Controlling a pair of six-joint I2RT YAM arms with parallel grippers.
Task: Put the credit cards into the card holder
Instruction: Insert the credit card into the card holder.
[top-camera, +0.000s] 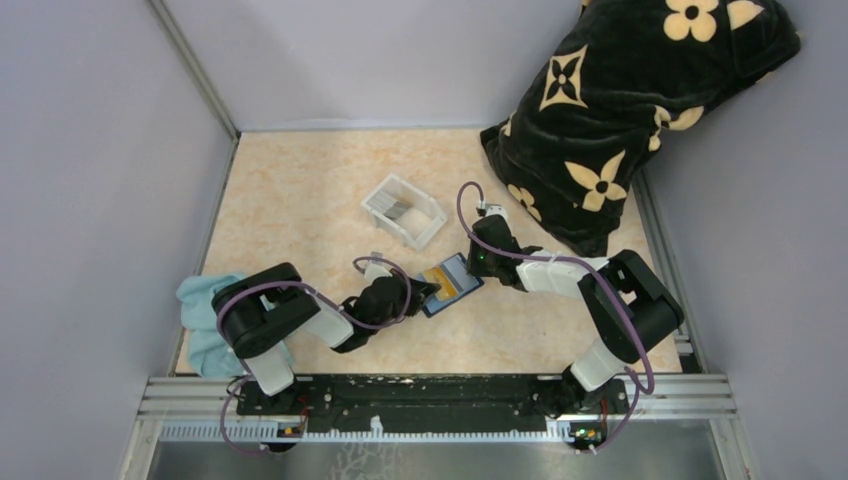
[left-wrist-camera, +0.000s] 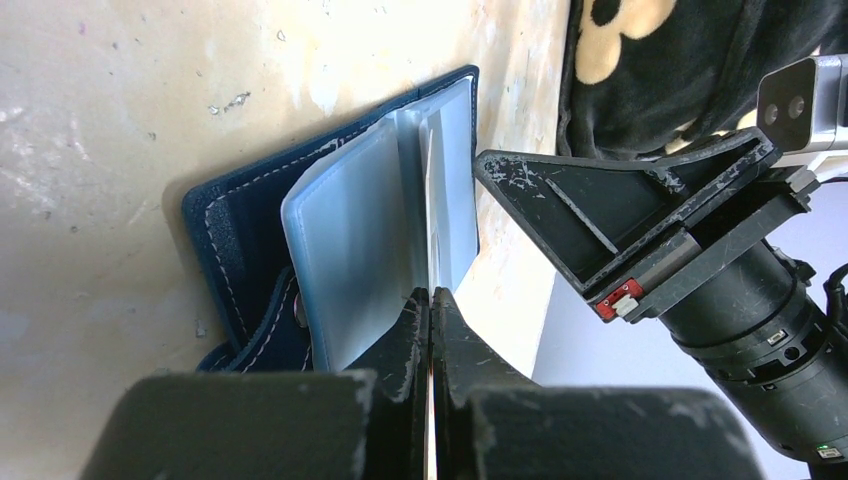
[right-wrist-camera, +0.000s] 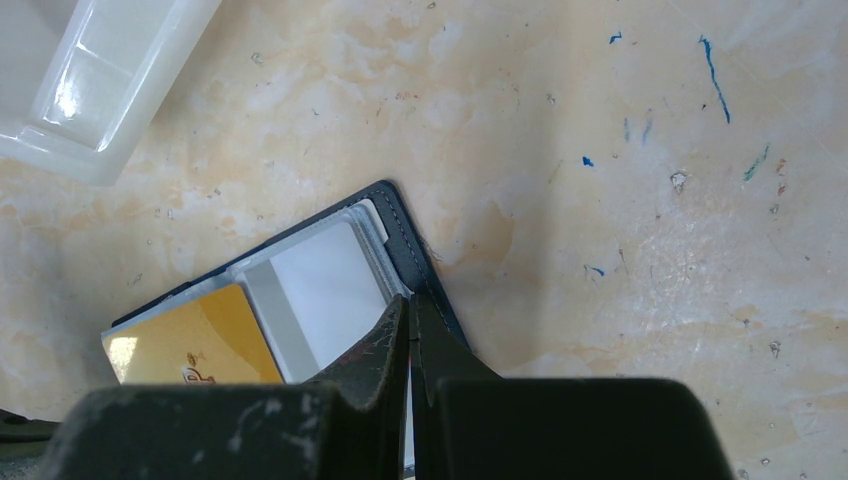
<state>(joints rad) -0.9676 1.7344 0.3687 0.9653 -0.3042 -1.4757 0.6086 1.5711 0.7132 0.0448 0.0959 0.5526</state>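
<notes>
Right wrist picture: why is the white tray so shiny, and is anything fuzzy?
Right wrist view: light bounces off the white tray as a bright patch, and the gold card has a small glint; left wrist view: the left gripper right by the lens looks soft and dark; top view: even light, faint shadows.

card holder (top-camera: 450, 288) between left gripper (top-camera: 432, 290) and right gripper (top-camera: 470, 268); tray (top-camera: 381, 190) behind
</notes>
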